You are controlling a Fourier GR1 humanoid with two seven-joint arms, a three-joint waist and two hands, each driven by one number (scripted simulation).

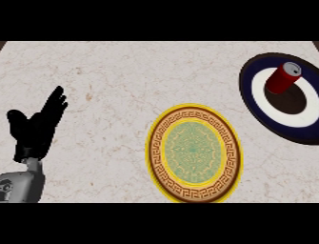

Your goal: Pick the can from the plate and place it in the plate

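Observation:
A red can [283, 77] with a silver top stands upright on a dark blue and white plate [266, 107] at the right of the counter. A second plate [163, 153], yellow-rimmed with a brown band and a green patterned centre, lies in the middle near the front. My left hand [36, 126] rests open at the left with its fingers pointing up, far from both plates and holding nothing. A tip of my right hand just shows at the right edge of the head view.
The counter top [113, 81] is pale marble. Its back edge runs along the top, with dark floor at the far corners. The blue plate reaches the right edge of the view.

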